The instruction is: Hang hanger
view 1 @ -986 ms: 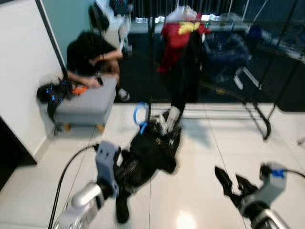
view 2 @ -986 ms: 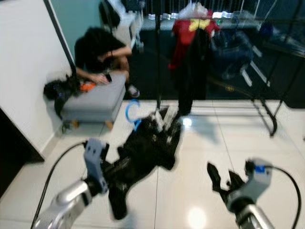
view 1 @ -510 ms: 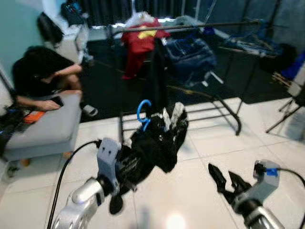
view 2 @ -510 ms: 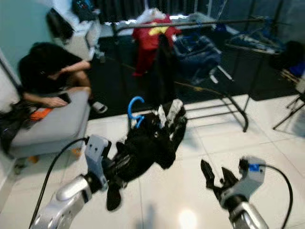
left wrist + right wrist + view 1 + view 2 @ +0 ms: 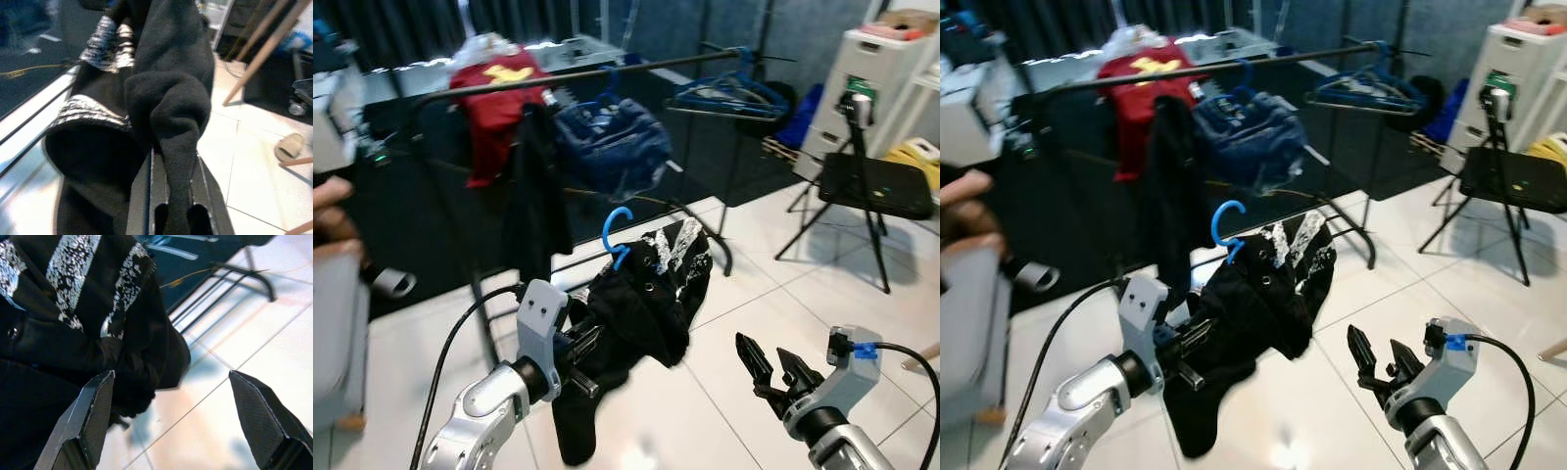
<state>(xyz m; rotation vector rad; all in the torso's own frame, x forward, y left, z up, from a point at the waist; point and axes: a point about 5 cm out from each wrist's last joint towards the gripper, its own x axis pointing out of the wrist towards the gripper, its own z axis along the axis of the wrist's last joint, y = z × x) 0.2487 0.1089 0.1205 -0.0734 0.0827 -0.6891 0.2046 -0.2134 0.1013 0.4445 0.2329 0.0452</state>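
Observation:
A blue hanger [image 5: 616, 236] carries a black garment [image 5: 644, 299] with white speckled stripes, its hook pointing up. My left gripper [image 5: 581, 349] is shut on the lower folds of that garment, held low in front of me. In the left wrist view the black cloth [image 5: 168, 105] lies pinched between the fingers [image 5: 145, 196]. The dark rack bar [image 5: 587, 74] runs across behind and above the hook. My right gripper [image 5: 762, 352] is open at the lower right, apart from the garment. Its fingers [image 5: 87, 424] frame mostly bare floor with nothing between them.
On the rack hang a red shirt [image 5: 501, 98], a black garment [image 5: 534, 196], a blue denim piece [image 5: 610, 143] and blue hangers [image 5: 729, 93]. A black tripod stand [image 5: 862, 176] and a white cabinet [image 5: 879, 67] are at right. A person's hand [image 5: 331, 201] and a grey bench [image 5: 335, 323] are at left.
The camera has swung right, bringing the rack to the middle and the person to the left edge. The left gripper still holds the garment and the right gripper stays open.

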